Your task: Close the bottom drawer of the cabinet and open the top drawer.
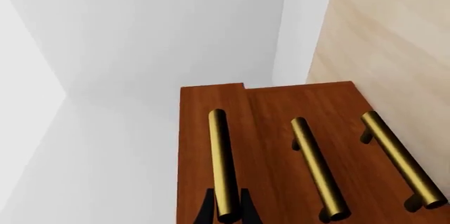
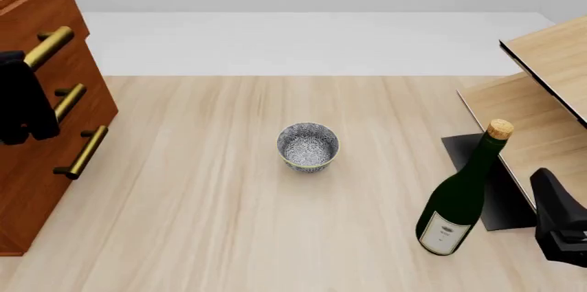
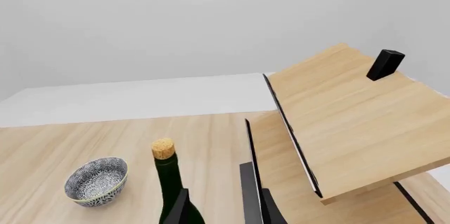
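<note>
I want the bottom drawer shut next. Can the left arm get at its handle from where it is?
Probably yes. The left claw sits astride the top drawer handle, and the bottom drawer handle lies two drawers below on the same cabinet front, with the middle drawer's handle between them.

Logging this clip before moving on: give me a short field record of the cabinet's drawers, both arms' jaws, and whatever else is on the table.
cabinet: table's left edge
top drawer: front stands out past the two below; left gripper jaws on either side of its handle
middle drawer: flush
bottom drawer: flush with the middle one
right gripper: open, holding nothing, near the bottle
bottle: upright, corked
bowl: table centre
plywood shelf: right side
</note>
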`<state>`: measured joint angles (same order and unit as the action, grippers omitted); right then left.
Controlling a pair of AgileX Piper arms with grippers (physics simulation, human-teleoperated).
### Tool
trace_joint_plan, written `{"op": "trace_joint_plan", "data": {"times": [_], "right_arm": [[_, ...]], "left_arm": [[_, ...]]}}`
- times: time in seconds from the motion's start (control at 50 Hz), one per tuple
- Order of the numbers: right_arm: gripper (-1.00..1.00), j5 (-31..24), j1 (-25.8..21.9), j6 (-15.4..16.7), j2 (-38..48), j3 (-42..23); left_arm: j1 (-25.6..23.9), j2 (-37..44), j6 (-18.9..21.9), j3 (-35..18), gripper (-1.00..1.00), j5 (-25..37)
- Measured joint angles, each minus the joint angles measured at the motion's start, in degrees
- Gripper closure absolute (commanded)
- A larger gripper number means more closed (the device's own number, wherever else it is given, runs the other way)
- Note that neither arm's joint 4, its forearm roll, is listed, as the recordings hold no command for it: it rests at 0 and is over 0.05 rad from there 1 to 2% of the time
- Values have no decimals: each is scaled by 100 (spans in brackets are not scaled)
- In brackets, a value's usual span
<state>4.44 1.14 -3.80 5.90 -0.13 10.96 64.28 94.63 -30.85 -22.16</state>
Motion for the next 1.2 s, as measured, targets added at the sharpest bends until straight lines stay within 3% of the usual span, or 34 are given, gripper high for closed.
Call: {"op": "trace_joint_plan", "data": {"times": [1.2], "right_arm": [[-100, 106, 49, -79, 122, 1]], "left_arm": [[-817, 86, -80, -231, 100, 316]]}}
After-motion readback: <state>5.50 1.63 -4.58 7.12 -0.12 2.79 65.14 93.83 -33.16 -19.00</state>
